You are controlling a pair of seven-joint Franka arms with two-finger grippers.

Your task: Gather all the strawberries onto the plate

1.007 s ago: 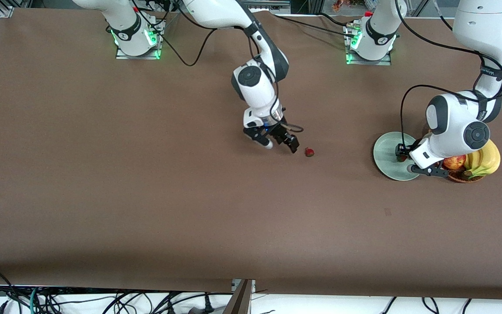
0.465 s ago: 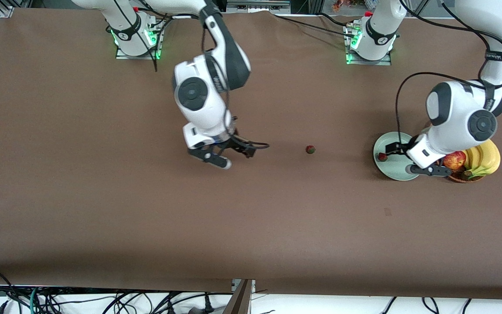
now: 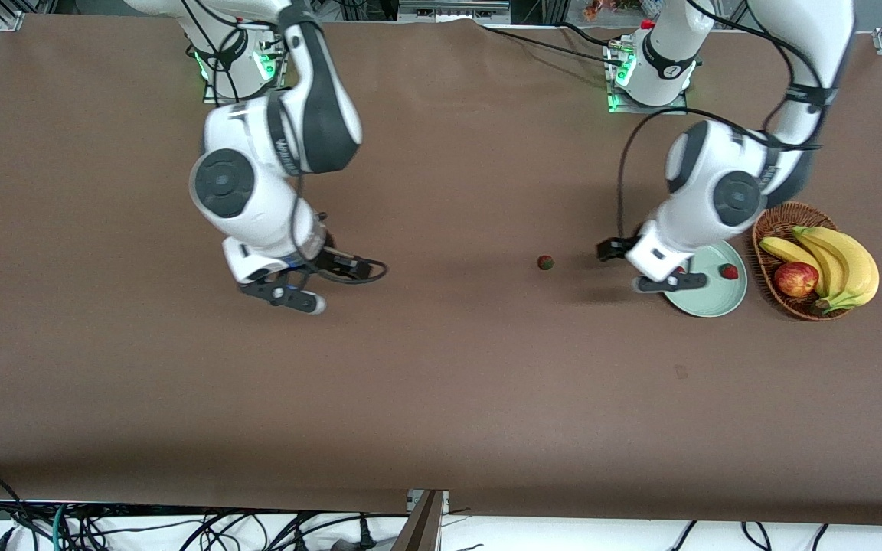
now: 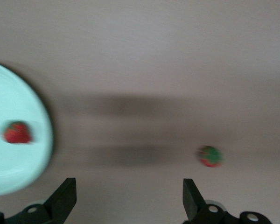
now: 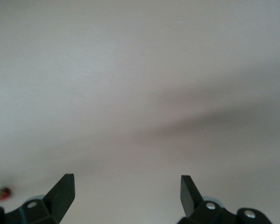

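Strawberries: one (image 3: 730, 271) lying in the plate (image 3: 709, 304), toward the basket's side; another (image 3: 681, 269) barely showing at the plate's rim beside the left arm's wrist, mostly hidden; a third (image 3: 545, 262) loose on the bare desk (image 3: 441, 383), between the two arms and well apart from the plate. Plate resting flat on the desk just beside a wicker basket (image 3: 774, 222) holding bananas (image 3: 831, 260) and an apple (image 3: 795, 278). Left hand (image 4: 128, 198) spread wide, pinching nothing, over the desk at the plate's edge, on the loose berry's side. Right hand (image 5: 126, 196) likewise spread and holding nothing, over bare desk toward the right arm's end, well apart from the loose berry.
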